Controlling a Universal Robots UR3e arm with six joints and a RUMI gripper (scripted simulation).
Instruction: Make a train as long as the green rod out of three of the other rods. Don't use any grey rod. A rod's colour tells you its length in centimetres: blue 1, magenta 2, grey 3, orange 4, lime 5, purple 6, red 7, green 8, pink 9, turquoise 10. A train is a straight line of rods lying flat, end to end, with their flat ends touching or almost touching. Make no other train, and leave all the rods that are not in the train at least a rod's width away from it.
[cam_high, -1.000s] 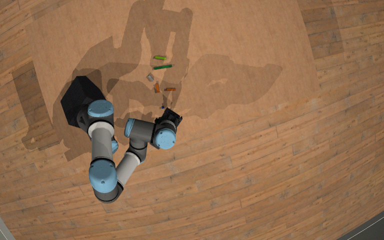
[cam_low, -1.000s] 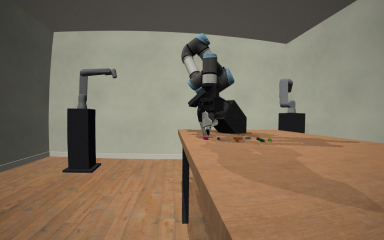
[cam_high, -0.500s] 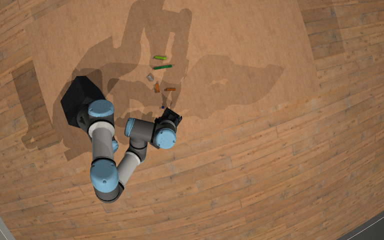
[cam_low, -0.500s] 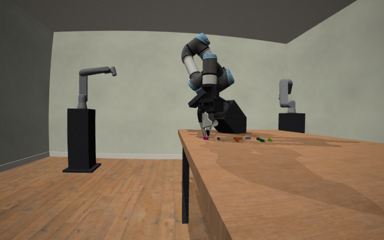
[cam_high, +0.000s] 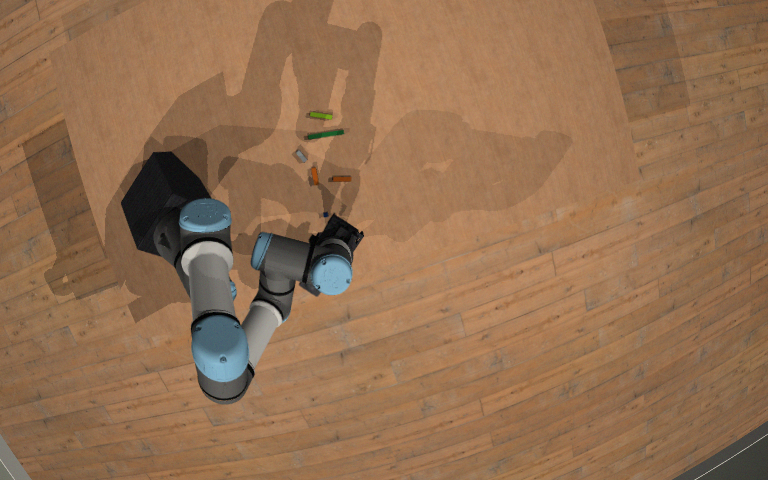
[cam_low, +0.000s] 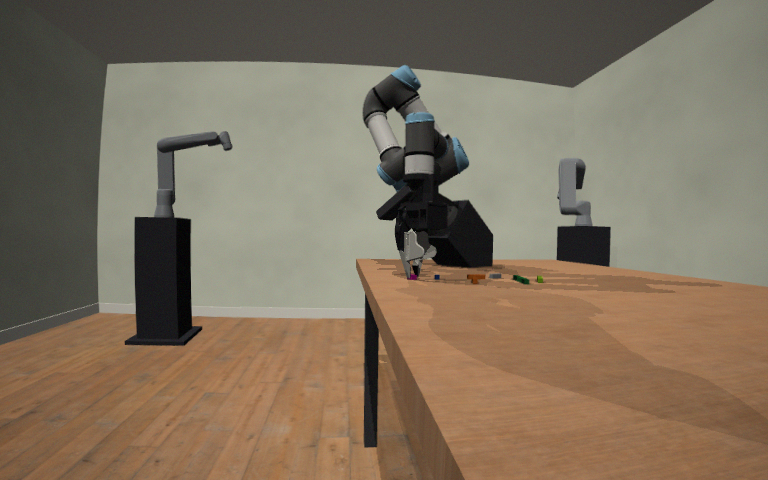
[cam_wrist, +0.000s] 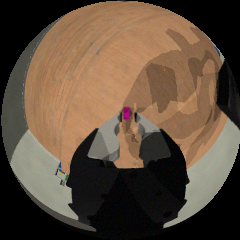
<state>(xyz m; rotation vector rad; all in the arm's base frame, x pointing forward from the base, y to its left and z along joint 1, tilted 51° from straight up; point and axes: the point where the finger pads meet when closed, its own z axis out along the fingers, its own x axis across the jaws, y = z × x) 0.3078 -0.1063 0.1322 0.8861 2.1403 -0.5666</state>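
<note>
No train is begun: the lime rod (cam_high: 321, 115) (cam_low: 540, 279) lies near the green rod (cam_high: 329, 134) (cam_low: 521, 279), the blue rod (cam_high: 325, 214) (cam_low: 436, 277) and magenta rod (cam_low: 412, 277) (cam_wrist: 126, 113) well apart from it, the end effector (cam_high: 344, 229) (cam_low: 413, 275) (cam_wrist: 128, 117) slightly open, gripping nothing.

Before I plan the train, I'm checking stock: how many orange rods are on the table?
2: one beside the grey rod, the other nearer the table's middle. The arm could hide more.

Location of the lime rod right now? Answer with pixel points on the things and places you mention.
In the top view, the lime rod (cam_high: 321, 115) (cam_low: 540, 279) lies just above the green rod (cam_high: 325, 134) (cam_low: 521, 279); in the exterior view it is the rightmost rod on the table.
</note>
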